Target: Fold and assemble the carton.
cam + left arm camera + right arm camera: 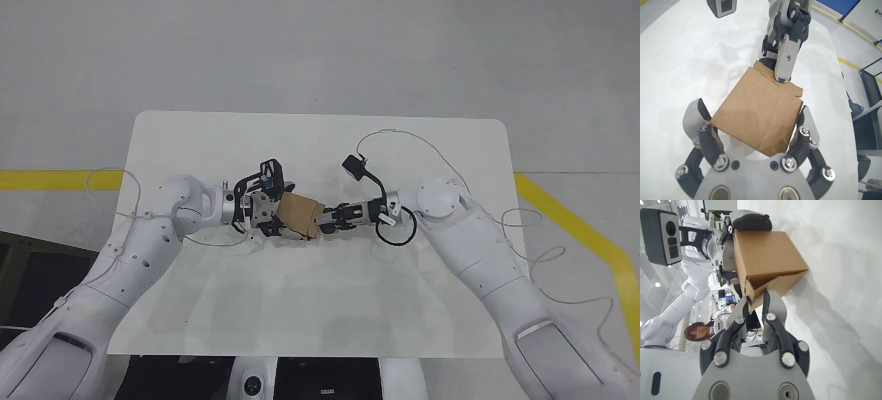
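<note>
A white desk [400, 310] stands on a pale grey floor [300, 50] crossed by strips of yellow tape [50, 180]; small round ceiling lights [657, 284] glow overhead.

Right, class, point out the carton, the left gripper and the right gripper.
carton [299, 214], top view, centre of its top face.
left gripper [753, 110], left wrist view, midway between its jaws.
right gripper [756, 299], right wrist view, midway between its jaws.
</note>
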Action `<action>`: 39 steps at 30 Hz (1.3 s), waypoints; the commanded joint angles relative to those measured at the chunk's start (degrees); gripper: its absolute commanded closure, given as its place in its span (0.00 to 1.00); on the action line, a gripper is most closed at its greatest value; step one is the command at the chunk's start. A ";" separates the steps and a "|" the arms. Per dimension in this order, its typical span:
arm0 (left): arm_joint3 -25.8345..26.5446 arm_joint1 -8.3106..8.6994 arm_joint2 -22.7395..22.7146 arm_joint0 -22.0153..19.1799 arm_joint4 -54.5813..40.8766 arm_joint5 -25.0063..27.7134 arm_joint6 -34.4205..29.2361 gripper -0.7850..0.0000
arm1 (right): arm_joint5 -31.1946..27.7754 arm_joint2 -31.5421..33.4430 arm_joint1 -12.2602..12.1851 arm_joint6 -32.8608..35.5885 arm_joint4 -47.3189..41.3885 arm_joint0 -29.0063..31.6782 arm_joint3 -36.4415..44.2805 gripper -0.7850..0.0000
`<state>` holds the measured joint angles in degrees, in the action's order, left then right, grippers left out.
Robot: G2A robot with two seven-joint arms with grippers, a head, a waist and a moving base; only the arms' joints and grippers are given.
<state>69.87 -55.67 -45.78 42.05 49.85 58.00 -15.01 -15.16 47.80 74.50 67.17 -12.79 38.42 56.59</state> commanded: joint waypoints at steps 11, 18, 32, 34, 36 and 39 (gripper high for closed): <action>0.12 0.04 -0.02 0.04 0.20 0.00 0.18 0.00 | 0.36 -0.37 0.42 0.31 -0.09 -0.79 -0.62 0.87; 0.14 0.04 0.05 0.00 0.26 0.00 0.16 0.00 | 0.19 -1.41 1.12 0.44 -0.30 -1.94 -1.21 0.84; -0.01 0.05 0.25 -0.15 0.15 0.00 -0.05 0.00 | -0.63 0.97 0.15 2.64 -0.93 -0.14 0.07 0.77; -0.10 0.04 0.27 -0.16 0.07 0.00 -0.08 0.00 | -0.11 1.47 -0.21 3.31 -0.62 0.50 1.13 0.87; -0.12 0.03 0.29 -0.18 0.02 0.00 -0.13 0.00 | 0.72 1.75 -0.49 4.21 -0.37 1.08 2.09 0.98; -0.15 0.02 0.31 -0.21 -0.01 0.00 -0.16 0.00 | 1.66 1.69 -0.64 4.73 -0.24 1.79 3.14 1.00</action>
<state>69.72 -55.65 -45.48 41.85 49.84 58.00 -15.16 -13.79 49.60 73.87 71.82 -13.02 39.98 59.46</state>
